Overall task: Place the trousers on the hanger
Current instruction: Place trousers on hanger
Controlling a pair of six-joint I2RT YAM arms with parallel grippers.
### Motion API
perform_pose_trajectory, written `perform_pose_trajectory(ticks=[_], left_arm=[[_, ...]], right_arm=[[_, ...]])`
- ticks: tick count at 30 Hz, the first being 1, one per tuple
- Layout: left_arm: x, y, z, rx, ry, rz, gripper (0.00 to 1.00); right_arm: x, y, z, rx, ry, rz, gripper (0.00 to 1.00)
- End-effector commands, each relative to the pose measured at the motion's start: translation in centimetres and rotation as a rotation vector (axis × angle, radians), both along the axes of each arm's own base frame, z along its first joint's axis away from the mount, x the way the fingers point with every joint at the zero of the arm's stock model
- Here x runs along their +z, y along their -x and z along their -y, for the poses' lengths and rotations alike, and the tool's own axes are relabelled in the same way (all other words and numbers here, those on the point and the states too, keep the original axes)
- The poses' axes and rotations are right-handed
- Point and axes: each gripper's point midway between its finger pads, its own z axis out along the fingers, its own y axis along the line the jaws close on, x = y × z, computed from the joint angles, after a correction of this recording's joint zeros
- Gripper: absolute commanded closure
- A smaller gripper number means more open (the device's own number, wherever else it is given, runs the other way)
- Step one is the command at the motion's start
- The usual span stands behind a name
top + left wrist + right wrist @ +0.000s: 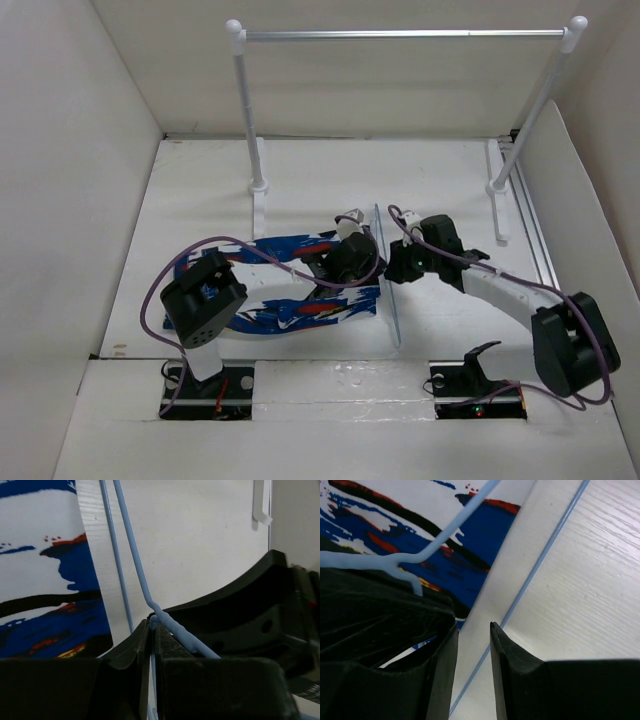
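Note:
The printed trousers [300,315] lie flat on the white table, left of centre. They also show in the left wrist view [45,580] and the right wrist view [470,535]. The light-blue wire hanger [391,310] stands on edge at the trousers' right end. My left gripper [365,262] reaches over the trousers and is shut on the hanger wire [132,555] just below its twisted neck, jaws [151,625] pressed together. My right gripper [392,268] sits close on the hanger's other side. Its jaws [473,626] are open, with one hanger wire [543,555] running below the gap.
A silver rail [400,35] on two white posts [248,110] [530,110] spans the back of the table. White walls enclose the left, right and back. The posts' feet [260,205] [497,200] rest on the table behind the grippers.

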Motion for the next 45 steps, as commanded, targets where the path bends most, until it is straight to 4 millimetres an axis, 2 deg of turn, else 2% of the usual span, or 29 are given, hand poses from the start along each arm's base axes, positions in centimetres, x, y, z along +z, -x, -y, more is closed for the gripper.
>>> perform_pose_trajectory(ticks=[1, 3, 8, 11, 12, 17, 18, 19, 21, 22, 23, 25, 27, 29, 30, 31, 33, 34, 36, 37, 39, 40, 41, 45], left_arm=[[0.2, -0.1, -1.6, 0.042, -0.044, 0.010, 1.00], [-0.1, 0.0, -1.9, 0.047, -0.062, 0.008, 1.00], [-1.1, 0.2, -2.5, 0.046, -0.090, -0.005, 1.00], [-1.9, 0.5, -2.7, 0.042, -0.106, -0.017, 1.00], [-2.2, 0.6, -2.8, 0.040, -0.111, -0.021, 1.00], [-3.5, 1.3, -2.2, -0.006, -0.107, -0.049, 1.00], [-3.8, 1.4, -2.2, -0.010, -0.106, -0.058, 1.00], [-3.7, 1.4, -2.1, -0.008, -0.104, -0.057, 1.00], [-4.0, 1.5, -2.3, -0.007, -0.114, -0.061, 1.00], [-4.0, 1.5, -2.4, -0.007, -0.121, -0.058, 1.00], [-4.0, 1.4, -2.6, -0.002, -0.127, -0.053, 1.00], [-4.1, 1.4, -3.1, 0.001, -0.154, -0.046, 1.00], [-4.5, 1.5, -3.8, 0.000, -0.182, -0.046, 1.00], [-4.4, 1.6, -4.2, -0.014, -0.198, -0.025, 1.00], [-4.9, 1.9, -4.8, -0.019, -0.216, -0.026, 1.00], [-5.0, 1.9, -5.3, -0.012, -0.231, -0.020, 1.00], [-5.5, 2.3, -6.6, -0.003, -0.276, -0.028, 1.00], [-5.1, 1.8, -7.4, 0.025, -0.283, -0.019, 1.00], [-5.6, 2.0, -8.9, 0.049, -0.309, -0.026, 1.00], [-4.8, 1.5, -9.6, 0.074, -0.291, -0.018, 1.00], [-4.7, 1.5, -11.0, 0.097, -0.288, -0.014, 1.00], [-4.8, 1.7, -11.3, 0.099, -0.295, -0.012, 1.00], [-4.8, 1.7, -11.7, 0.103, -0.305, -0.007, 1.00], [-5.2, 2.4, -13.7, 0.103, -0.375, -0.008, 1.00]], right_arm=[[2.8, -3.5, -3.3, 0.010, -0.189, 0.127, 0.62], [1.3, -3.5, -3.9, -0.002, -0.188, 0.071, 0.61], [0.0, -3.9, -5.3, -0.012, -0.232, 0.042, 0.56], [-1.3, -4.0, -5.3, -0.034, -0.208, 0.013, 0.56], [-1.8, -3.6, -5.7, -0.025, -0.214, -0.008, 0.56], [-2.2, -3.2, -6.1, -0.029, -0.216, -0.023, 0.60], [-2.4, -3.0, -6.2, -0.025, -0.207, -0.027, 0.70], [-2.5, -3.0, -6.2, -0.025, -0.205, -0.030, 0.70], [-2.6, -2.9, -6.2, -0.026, -0.203, -0.033, 0.83], [-2.8, -2.8, -6.1, -0.025, -0.201, -0.036, 0.94], [-2.7, -2.8, -6.0, -0.029, -0.200, -0.033, 1.00], [-2.0, -3.0, -5.7, -0.040, -0.206, -0.019, 1.00], [0.1, -3.6, -5.3, -0.039, -0.224, 0.034, 1.00], [1.6, -4.6, -3.8, -0.071, -0.206, 0.064, 1.00], [3.0, -5.2, -2.9, -0.075, -0.190, 0.122, 1.00], [2.9, -5.7, -1.1, -0.114, -0.162, 0.107, 1.00], [4.3, -6.4, 0.8, -0.125, -0.153, 0.144, 1.00], [3.9, -6.6, 2.9, -0.170, -0.136, 0.116, 1.00], [4.1, -6.7, 4.7, -0.180, -0.118, 0.124, 1.00], [4.2, -6.3, 5.7, -0.193, -0.104, 0.111, 1.00], [4.1, -6.2, 9.0, -0.256, -0.077, 0.112, 1.00], [4.1, -5.9, 9.0, -0.245, -0.069, 0.111, 1.00], [4.1, -6.1, 10.7, -0.292, -0.065, 0.114, 1.00], [3.6, -5.9, 14.1, -0.354, -0.061, 0.111, 1.00]])
